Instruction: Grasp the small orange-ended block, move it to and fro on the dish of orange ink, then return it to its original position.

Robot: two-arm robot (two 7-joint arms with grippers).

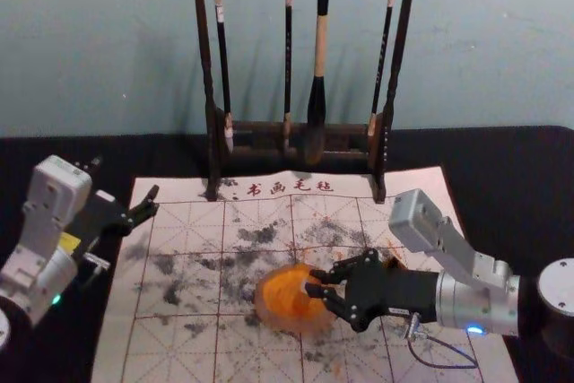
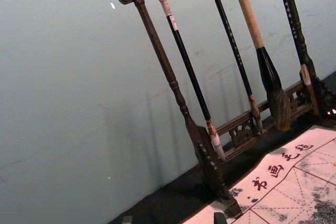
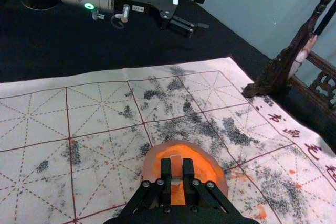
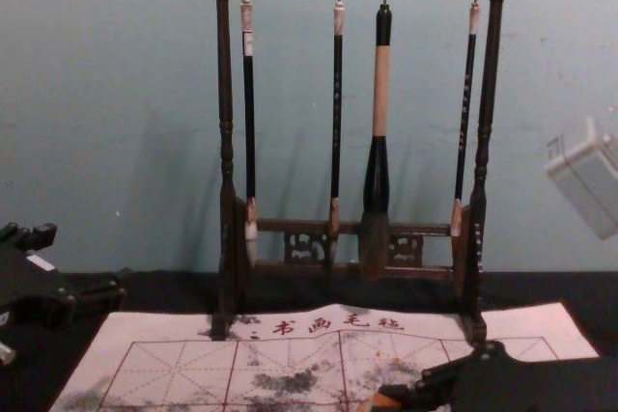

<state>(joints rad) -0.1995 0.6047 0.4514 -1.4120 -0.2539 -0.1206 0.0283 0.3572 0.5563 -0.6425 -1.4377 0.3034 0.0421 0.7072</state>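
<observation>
The felt mat (image 1: pixel 148 347) spreads beneath the right pincer (image 3: pixel 176 161); the brush rack (image 1: pixel 213 114) stands beyond it; the left pincer (image 3: pixel 206 10), parked well off to its left, has its fingers apart; the right pincer is clenched on the block (image 3: pixel 176 168), over the dish (image 3: pixel 150 166) of orange ink; the block looks light and stiff, probably slippery where inked, so best held by its clean upper sides; beyond the pincer, the mat's characters (image 1: pixel 290 187) read 书画毛毡; the left arm's white label (image 3: pixel 138 9) is illegible
</observation>
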